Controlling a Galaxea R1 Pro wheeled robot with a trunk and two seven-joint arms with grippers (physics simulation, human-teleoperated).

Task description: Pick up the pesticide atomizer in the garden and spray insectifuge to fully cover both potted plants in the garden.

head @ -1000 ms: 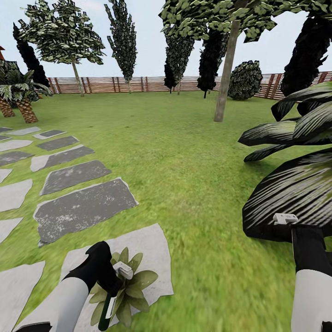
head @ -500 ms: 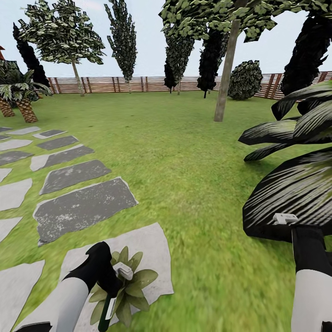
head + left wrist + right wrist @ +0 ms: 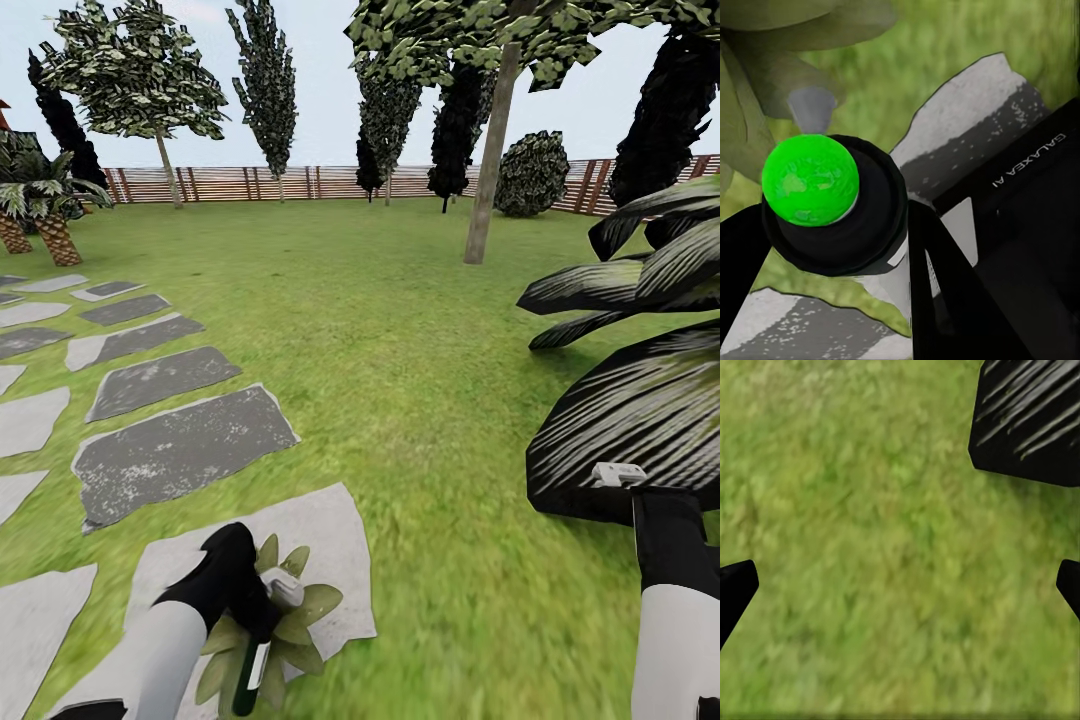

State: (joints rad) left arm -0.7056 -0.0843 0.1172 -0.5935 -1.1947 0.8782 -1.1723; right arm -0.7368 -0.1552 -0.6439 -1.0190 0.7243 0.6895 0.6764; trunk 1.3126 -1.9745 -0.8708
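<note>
1. My head camera looks forward and down over the lawn (image 3: 420, 330) toward the far fence (image 3: 250, 183).
2. My left wrist camera sits very close above a paving slab (image 3: 975, 120) and rosette leaves (image 3: 765, 82), ground shared with the head view.
3. My right wrist camera faces down at grass, near dark fronds (image 3: 1035, 420).

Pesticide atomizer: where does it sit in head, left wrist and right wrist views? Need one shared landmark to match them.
Head view: pesticide atomizer at bottom left, held in the left gripper over the potted plant.
Left wrist view: its bright green cap and dark body, left of centre.
Right wrist view: not in it; grass and a dark frond.
Shared landmark: the pale paving slab, in head and left wrist views.
</note>
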